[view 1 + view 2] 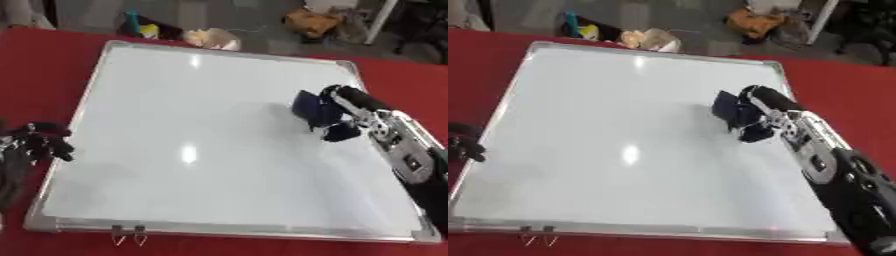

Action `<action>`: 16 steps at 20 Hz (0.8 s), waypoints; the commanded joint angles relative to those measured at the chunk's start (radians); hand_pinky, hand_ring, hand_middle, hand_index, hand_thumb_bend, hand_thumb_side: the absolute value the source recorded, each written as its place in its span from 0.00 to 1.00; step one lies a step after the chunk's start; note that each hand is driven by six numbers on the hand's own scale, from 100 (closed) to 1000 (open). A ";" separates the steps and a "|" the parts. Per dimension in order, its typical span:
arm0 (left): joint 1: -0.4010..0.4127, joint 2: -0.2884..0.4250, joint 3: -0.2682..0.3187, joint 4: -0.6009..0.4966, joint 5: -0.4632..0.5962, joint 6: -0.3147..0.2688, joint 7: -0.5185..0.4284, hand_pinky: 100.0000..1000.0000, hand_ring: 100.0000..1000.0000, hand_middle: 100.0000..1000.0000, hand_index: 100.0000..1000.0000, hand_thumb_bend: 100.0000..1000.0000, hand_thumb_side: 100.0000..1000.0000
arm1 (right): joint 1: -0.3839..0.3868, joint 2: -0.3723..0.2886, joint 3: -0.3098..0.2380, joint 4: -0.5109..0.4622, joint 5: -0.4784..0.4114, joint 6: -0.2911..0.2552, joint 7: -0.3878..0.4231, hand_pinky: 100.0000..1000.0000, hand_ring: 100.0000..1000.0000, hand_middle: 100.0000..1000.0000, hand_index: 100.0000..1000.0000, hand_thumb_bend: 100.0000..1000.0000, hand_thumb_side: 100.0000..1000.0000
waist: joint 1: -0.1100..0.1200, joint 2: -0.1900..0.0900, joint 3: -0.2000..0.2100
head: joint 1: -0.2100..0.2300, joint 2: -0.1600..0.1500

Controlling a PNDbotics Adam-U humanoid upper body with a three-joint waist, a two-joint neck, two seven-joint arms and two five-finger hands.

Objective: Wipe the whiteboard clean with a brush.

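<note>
A large whiteboard with a silver frame lies flat on the red table; its surface looks white with only light glare. My right hand reaches in from the right and is shut on a dark blue brush, which rests against the board's right-middle area. My left hand sits at the board's left edge, fingers curled, holding nothing that I can see.
The red table surrounds the board. Two small metal clips hang at the board's near edge. Beyond the far edge, on the floor, lie bags and clutter.
</note>
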 commanded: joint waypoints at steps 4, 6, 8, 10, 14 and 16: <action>-0.017 0.019 0.000 -0.018 -0.002 -0.003 -0.004 0.49 0.51 0.57 0.64 0.74 1.00 | -0.022 -0.042 -0.028 0.021 -0.011 0.010 -0.031 0.76 0.68 0.59 0.36 0.00 0.00 | 0.002 -0.010 0.001 | 0.000 -0.016; -0.017 0.019 0.000 -0.018 -0.002 -0.003 -0.004 0.49 0.51 0.57 0.64 0.74 1.00 | -0.022 -0.044 -0.031 0.025 -0.011 0.012 -0.036 0.76 0.68 0.59 0.36 0.00 0.00 | 0.002 -0.009 0.001 | 0.000 -0.016; -0.017 0.019 0.000 -0.018 -0.003 -0.003 -0.004 0.50 0.51 0.57 0.64 0.74 1.00 | -0.022 -0.046 -0.035 0.030 -0.011 0.016 -0.043 0.76 0.68 0.60 0.36 0.00 0.00 | 0.002 -0.008 0.002 | 0.000 -0.018; -0.018 0.019 -0.001 -0.018 -0.003 -0.003 -0.004 0.50 0.51 0.57 0.64 0.74 1.00 | -0.022 -0.048 -0.040 0.037 -0.011 0.021 -0.050 0.76 0.68 0.59 0.36 0.00 0.00 | 0.002 -0.007 0.004 | 0.000 -0.019; -0.019 0.020 -0.001 -0.018 -0.004 -0.004 -0.005 0.50 0.51 0.57 0.64 0.74 1.00 | -0.021 -0.052 -0.047 0.051 -0.013 0.028 -0.063 0.76 0.68 0.59 0.36 0.00 0.00 | 0.003 -0.004 0.004 | -0.002 -0.020; -0.020 0.020 -0.002 -0.019 -0.004 -0.004 -0.005 0.50 0.51 0.57 0.64 0.74 1.00 | -0.020 -0.053 -0.049 0.057 -0.014 0.029 -0.066 0.76 0.68 0.59 0.36 0.00 0.00 | 0.003 -0.003 0.003 | -0.007 -0.021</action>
